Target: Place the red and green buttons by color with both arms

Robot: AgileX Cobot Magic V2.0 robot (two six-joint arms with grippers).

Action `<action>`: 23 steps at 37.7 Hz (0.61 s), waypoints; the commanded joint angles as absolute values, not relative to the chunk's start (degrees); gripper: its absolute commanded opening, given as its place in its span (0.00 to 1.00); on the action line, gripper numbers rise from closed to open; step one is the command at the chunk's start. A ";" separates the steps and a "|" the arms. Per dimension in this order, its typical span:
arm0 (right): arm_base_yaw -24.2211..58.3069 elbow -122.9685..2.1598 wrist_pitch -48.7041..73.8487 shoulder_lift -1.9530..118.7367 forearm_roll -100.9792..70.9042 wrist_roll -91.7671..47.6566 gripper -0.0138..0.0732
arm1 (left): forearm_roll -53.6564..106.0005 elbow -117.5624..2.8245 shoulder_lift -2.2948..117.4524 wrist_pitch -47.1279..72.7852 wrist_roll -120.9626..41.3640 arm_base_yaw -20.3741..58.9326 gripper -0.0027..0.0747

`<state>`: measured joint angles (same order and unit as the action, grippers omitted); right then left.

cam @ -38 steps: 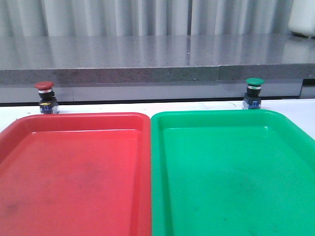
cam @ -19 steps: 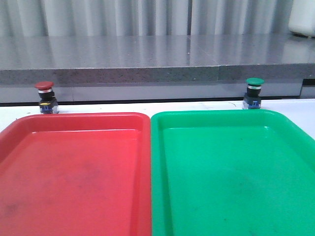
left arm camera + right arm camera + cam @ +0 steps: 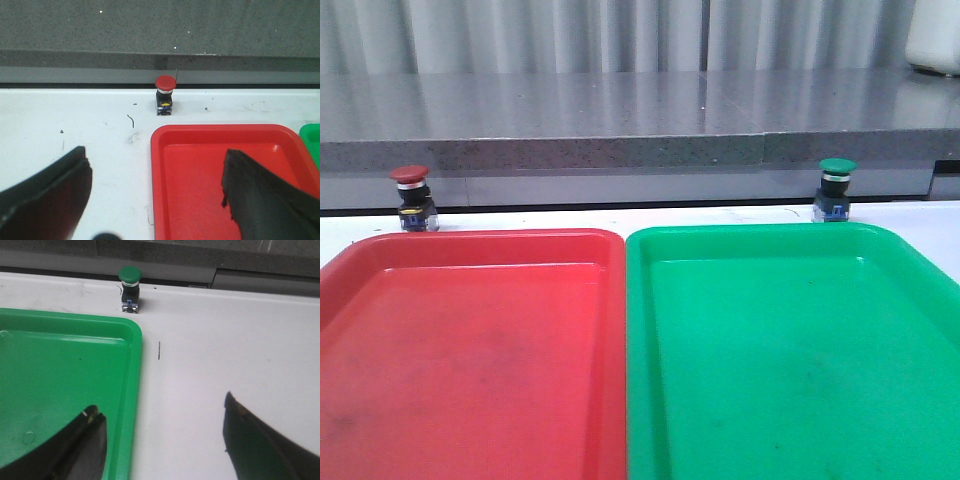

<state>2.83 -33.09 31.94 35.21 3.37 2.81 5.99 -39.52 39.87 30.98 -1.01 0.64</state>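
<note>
The red button (image 3: 413, 198) stands upright on the white table behind the red tray's far left corner; the left wrist view has the same red button (image 3: 165, 94) beyond the tray. The green button (image 3: 835, 189) stands upright behind the green tray's far edge, and the green button (image 3: 130, 288) also shows in the right wrist view. My left gripper (image 3: 156, 160) is open, straddling the red tray's rim, well short of the red button. My right gripper (image 3: 162, 412) is open over the green tray's edge, well short of the green button. Neither gripper appears in the front view.
A red tray (image 3: 470, 340) lies on the left and a green tray (image 3: 790, 340) on the right, side by side and touching. A grey stone ledge (image 3: 620, 150) runs along the back of the table, right behind the buttons.
</note>
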 commanded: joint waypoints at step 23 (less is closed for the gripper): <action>2.32 -35.03 28.18 35.50 4.11 2.33 0.76 | 6.41 -74.84 93.93 27.92 -2.23 3.83 0.80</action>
